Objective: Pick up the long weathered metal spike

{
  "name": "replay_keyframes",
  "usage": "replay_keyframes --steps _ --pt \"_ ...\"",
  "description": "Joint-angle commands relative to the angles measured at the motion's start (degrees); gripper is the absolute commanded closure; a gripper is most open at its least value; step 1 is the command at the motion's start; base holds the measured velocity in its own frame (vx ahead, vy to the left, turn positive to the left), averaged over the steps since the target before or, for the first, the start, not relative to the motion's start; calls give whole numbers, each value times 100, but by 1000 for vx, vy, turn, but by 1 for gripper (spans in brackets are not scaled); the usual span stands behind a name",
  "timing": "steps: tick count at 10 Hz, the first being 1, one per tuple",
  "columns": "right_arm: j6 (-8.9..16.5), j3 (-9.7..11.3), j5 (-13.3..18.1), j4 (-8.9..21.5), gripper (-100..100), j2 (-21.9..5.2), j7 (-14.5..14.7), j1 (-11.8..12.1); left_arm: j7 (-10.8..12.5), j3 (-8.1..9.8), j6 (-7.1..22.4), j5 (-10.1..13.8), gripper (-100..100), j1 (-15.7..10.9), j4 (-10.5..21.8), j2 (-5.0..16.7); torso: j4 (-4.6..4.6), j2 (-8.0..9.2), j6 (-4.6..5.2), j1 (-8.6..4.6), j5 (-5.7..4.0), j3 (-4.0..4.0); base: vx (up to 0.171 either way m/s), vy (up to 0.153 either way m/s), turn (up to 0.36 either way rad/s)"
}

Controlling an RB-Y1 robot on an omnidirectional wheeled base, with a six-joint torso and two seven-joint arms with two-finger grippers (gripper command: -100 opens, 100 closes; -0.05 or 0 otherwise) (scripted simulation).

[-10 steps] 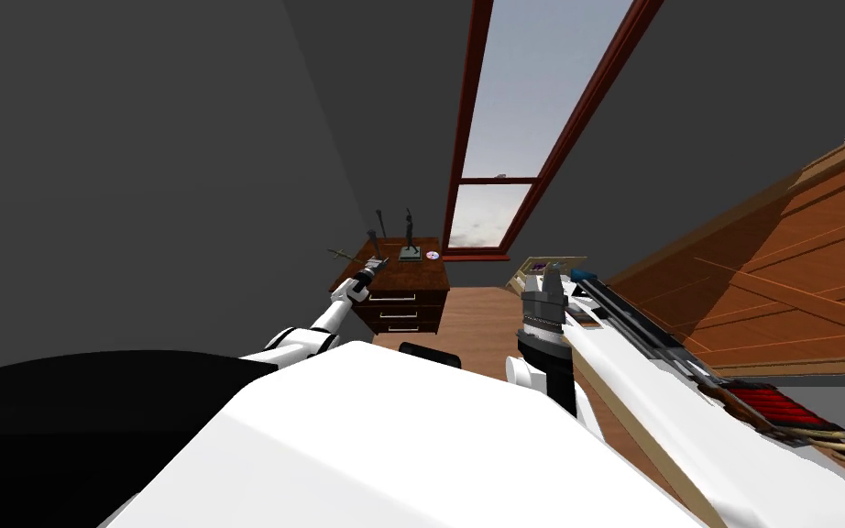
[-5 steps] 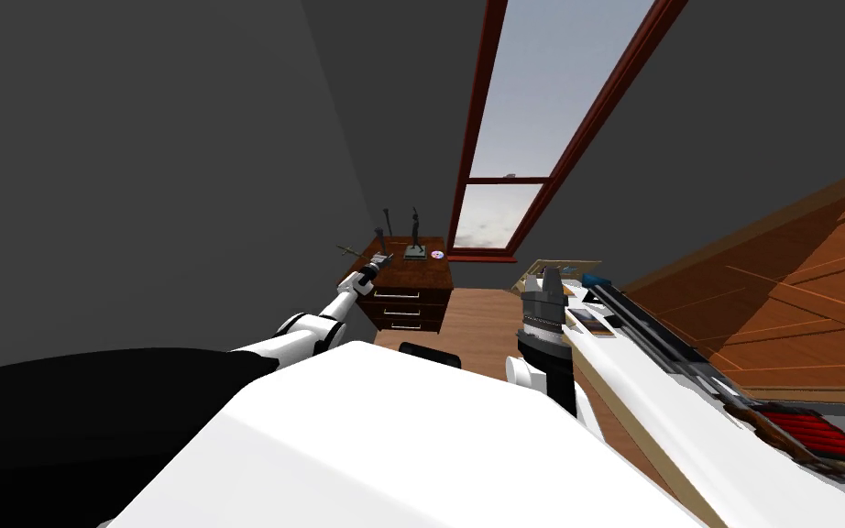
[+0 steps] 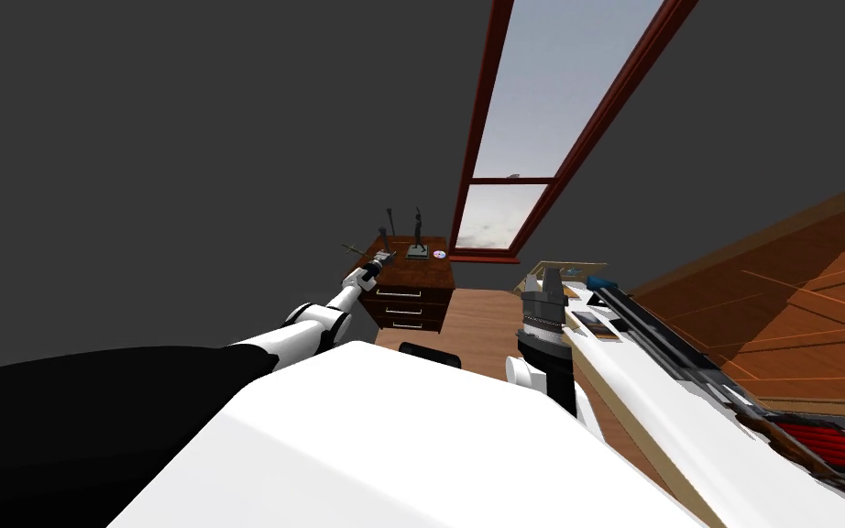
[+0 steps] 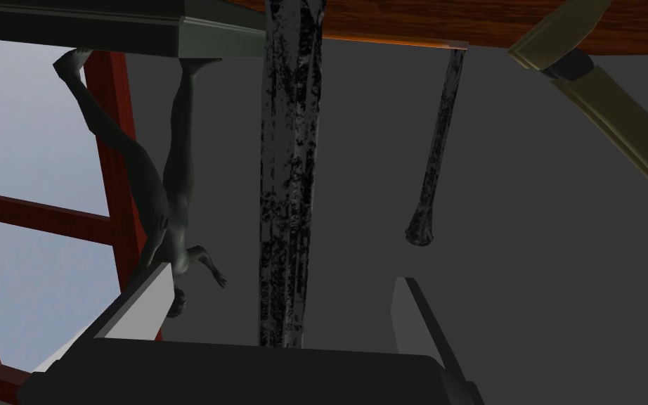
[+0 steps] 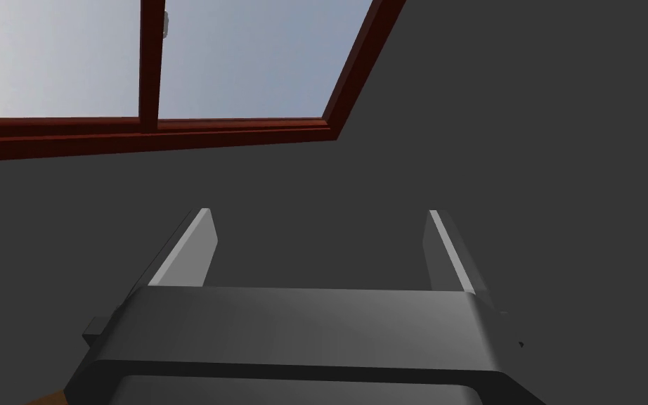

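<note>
A long dark mottled spike (image 4: 287,176) stands on the brown dresser top (image 4: 456,21), right between my left gripper's (image 4: 277,309) fingers, which are open and clear of its sides. From the head camera the left arm reaches out to the dresser (image 3: 407,293), with the left gripper (image 3: 377,266) at the spike (image 3: 382,246) near the dresser's left edge. A second, thinner spike (image 4: 435,155) stands further back. My right gripper (image 3: 549,273) is held up beside a white table, open and holding nothing (image 5: 315,246).
A dark figurine (image 4: 164,176) on a base stands just beside the spike, close to one finger. An olive cross-shaped object (image 4: 597,91) lies on the other side. A small disc (image 3: 439,254) rests on the dresser. The long white table (image 3: 686,394) runs along my right.
My left arm has stretched further forward toward the dresser, bringing the gripper up around the spike. The head view has shifted a little. The right arm has not moved.
</note>
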Motion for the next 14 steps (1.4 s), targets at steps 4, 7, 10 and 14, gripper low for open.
replay_keyframes --steps 4,7,10,14 --pt "0 0 0 0 0 0 0 0 -5 3 -8 1 100 -9 18 2 -2 -5 1 2 2 -3 -1 -1 -2" --pt "0 0 0 0 0 0 0 0 -5 2 -9 0 0 -9 19 1 -2 -6 0 2 1 -4 0 0 0" --pt "0 0 0 0 0 0 0 0 119 242 205 -10 100 578 -587 -12 -13 -22 7 7 10 -17 35 12 -143" --pt "0 0 0 0 0 0 0 0 184 363 318 -15 100 1198 -1281 -18 -34 -31 9 12 27 -32 28 6 -82"
